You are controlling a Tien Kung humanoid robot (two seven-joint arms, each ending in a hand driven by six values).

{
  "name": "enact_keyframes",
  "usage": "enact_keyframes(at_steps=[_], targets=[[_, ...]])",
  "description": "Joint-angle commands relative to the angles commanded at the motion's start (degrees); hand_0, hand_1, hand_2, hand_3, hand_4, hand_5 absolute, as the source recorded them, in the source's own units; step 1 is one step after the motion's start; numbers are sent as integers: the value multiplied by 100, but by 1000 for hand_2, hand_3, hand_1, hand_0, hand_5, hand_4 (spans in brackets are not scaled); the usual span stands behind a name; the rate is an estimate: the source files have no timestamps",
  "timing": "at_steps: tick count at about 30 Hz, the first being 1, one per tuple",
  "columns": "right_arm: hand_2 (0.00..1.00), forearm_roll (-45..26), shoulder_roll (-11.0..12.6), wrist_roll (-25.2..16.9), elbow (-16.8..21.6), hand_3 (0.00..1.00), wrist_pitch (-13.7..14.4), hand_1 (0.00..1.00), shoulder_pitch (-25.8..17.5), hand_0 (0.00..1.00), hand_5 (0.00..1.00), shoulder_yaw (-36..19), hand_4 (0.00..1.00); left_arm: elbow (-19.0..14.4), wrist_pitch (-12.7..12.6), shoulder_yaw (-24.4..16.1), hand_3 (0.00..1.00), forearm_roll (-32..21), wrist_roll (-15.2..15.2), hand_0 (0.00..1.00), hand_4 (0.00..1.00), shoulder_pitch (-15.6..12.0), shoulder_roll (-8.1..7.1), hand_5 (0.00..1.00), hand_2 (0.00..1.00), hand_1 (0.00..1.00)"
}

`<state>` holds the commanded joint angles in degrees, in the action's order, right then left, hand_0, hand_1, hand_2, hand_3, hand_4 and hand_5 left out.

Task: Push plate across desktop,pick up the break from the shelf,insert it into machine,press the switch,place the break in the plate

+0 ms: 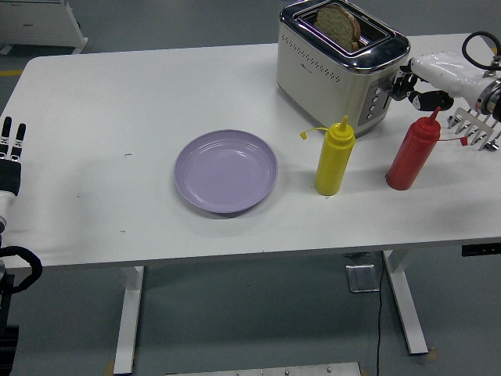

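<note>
your right hand (pixel 419 81) sits at the toaster's (pixel 340 64) right side in the upper right of the frame, fingers curled at the switch, gripping nothing. the bread (pixel 338 20) sits low in the top slot. the purple plate (pixel 226 171) lies centre frame. your left hand (pixel 9 153) rests open at the left edge.

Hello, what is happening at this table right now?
The right hand is at the lever side of the toaster, and the bread sits low in its slot. The purple plate lies empty beside two sauce bottles. The left hand rests at the table's left edge.
</note>
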<state>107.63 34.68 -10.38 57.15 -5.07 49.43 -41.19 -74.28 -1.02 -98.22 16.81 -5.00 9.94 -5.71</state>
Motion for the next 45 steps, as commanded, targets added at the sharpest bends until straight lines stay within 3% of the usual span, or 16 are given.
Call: enact_keyframes(at_steps=[35, 45], targets=[[585, 72, -156, -12, -290, 533, 13, 589, 60, 585, 19, 343, 142, -3, -3, 3, 795, -2, 3, 854, 654, 9, -2, 998, 910, 917], [585, 113, -199, -26, -314, 532, 94, 589, 35, 585, 20, 12, 142, -3, -10, 12, 796, -1, 1, 853, 656, 17, 3, 998, 910, 917]])
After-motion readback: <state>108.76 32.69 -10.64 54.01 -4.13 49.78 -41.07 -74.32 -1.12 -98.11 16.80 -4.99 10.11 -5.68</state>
